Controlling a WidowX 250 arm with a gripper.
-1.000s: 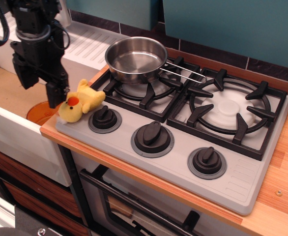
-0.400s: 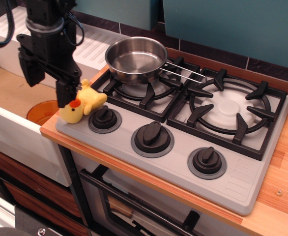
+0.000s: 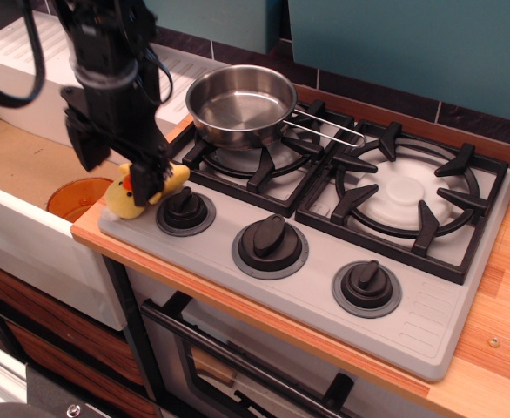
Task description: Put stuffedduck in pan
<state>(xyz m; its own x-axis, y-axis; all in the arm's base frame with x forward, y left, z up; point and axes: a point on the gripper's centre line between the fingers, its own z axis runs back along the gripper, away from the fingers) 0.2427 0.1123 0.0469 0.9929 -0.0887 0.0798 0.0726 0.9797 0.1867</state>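
Here, my end effector (image 3: 124, 170) was down over the stuffedduck (image 3: 144, 191), which lay at the front-left corner of the stove (image 3: 325, 287), just beside the leftmost knob (image 3: 186, 212). One finger (image 3: 150, 174) stood in front of the duck's body; the other sat on the sink side. The jaws looked spread to either side of the toy, not pressed into the plush (the fingertips were partly hidden, so contact could not be confirmed).

Step in hand, as I judged it: the reach-and-grasp. The duck was not lifted, and the pan (image 3: 240, 105) stood empty on the rear-left burner grate (image 3: 246, 161), near but apart from the duck.

Next move, in my estimate: clench on the soft body, lift clear of the knob and grate, carry back and right over the pan rim, release. The plush should compress easily, so a firm squeeze seemed wise. The pan's wire handle (image 3: 325, 126) pointed right, away from my approach.

Surface: grey stove top set in a wooden counter (image 3: 490, 340), three black knobs in a row along the front, a second burner (image 3: 407, 196) to the right. Room: a white sink (image 3: 29, 226) with an orange bowl (image 3: 74, 198) to the left, teal wall (image 3: 412, 43) behind, oven door handle (image 3: 229, 353) below.
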